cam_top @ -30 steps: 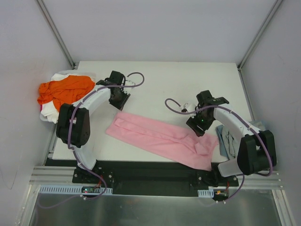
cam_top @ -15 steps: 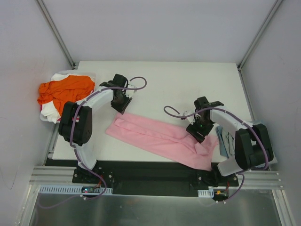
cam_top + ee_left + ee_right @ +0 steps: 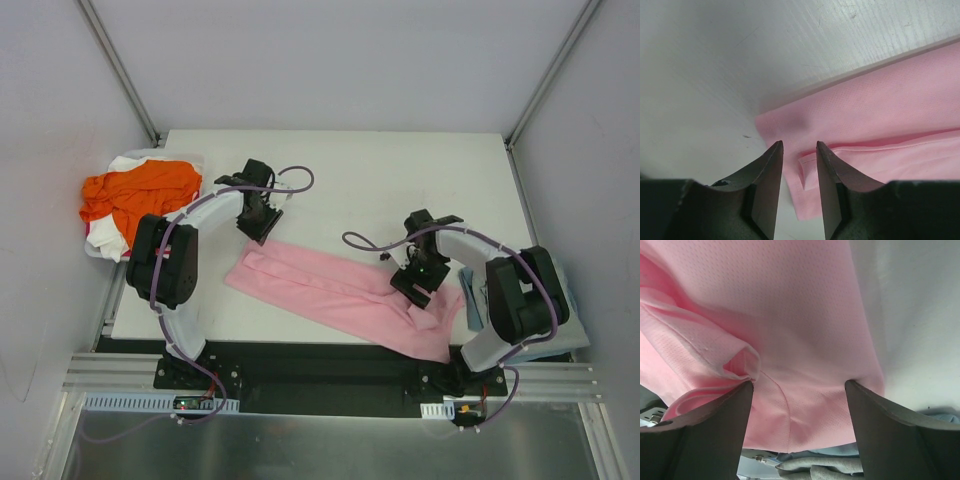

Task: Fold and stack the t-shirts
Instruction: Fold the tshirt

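A light pink t-shirt (image 3: pixel 330 290), folded into a long strip, lies slantwise across the near half of the table. My left gripper (image 3: pixel 259 226) hovers at its upper-left corner. In the left wrist view its jaws (image 3: pixel 796 150) stand a little apart over the hemmed corner (image 3: pixel 805 170), and no cloth is pinched. My right gripper (image 3: pixel 415 285) is low over the strip's right part, jaws wide open (image 3: pixel 799 384) astride the pink cloth (image 3: pixel 790 300). An orange t-shirt (image 3: pixel 140 188) lies crumpled on a white one (image 3: pixel 103 238) at the far left. A grey-blue t-shirt (image 3: pixel 474 303) lies by the right arm.
The grey-blue cloth (image 3: pixel 815 472) shows just past the pink hem in the right wrist view. The white table (image 3: pixel 400 180) is walled on the left, back and right. Purple cables loop over both wrists. A metal rail (image 3: pixel 320 385) runs along the near edge.
My right gripper has come down onto the pink t-shirt, and its jaws have spread wider. My left gripper has shifted slightly toward the shirt's corner and opened a little.
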Motion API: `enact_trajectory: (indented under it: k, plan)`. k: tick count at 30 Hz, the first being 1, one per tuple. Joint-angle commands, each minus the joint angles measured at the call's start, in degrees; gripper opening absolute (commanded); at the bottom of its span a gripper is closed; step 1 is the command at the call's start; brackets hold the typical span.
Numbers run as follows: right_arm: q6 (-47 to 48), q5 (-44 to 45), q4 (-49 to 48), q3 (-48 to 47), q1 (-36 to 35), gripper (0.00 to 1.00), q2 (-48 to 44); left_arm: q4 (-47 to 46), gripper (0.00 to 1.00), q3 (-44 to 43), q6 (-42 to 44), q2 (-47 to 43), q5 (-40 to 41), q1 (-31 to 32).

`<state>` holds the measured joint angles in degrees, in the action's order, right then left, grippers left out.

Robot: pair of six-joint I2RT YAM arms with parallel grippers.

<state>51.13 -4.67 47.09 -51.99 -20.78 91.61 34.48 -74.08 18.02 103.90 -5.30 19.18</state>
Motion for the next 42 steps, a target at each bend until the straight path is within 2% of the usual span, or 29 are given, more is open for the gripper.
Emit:
enact_trajectory:
  k: [1,2,5,7,14,30,36,42]
  plan:
    - [0.02,0.62,-1.56,-1.44,-0.23,0.80,2.16,0.85,0.33,0.34,1.05,-0.10,1.96,0.60]
    - [-0.07,0.97,-1.91,-1.80,-0.23,0.80,2.43,0.85,0.33,0.26,0.96,-0.19,2.05,0.60]
    - [-0.51,2.46,-3.31,-3.20,-0.23,0.94,4.01,0.76,0.33,0.26,0.88,-0.63,2.05,0.60]
    - [-0.68,3.43,-4.11,-4.00,-0.23,0.95,5.24,0.76,0.33,0.34,0.88,-0.80,2.31,0.60]
    - [-1.39,6.86,-7.45,-9.61,0.12,0.96,10.16,0.85,0.33,0.17,0.44,-1.24,2.93,0.60]
    - [0.98,7.74,-8.16,-35.72,1.44,0.96,24.39,0.76,0.32,-5.98,-0.44,-0.98,3.72,0.51]
    - [0.37,7.48,-6.40,-40.56,2.58,0.96,22.30,0.68,0.32,-6.51,0.17,-1.59,4.25,-0.02]
    - [-2.08,8.01,-4.11,-38.11,2.06,0.94,14.13,0.33,0.32,-6.43,-0.36,-2.82,2.23,-0.02]
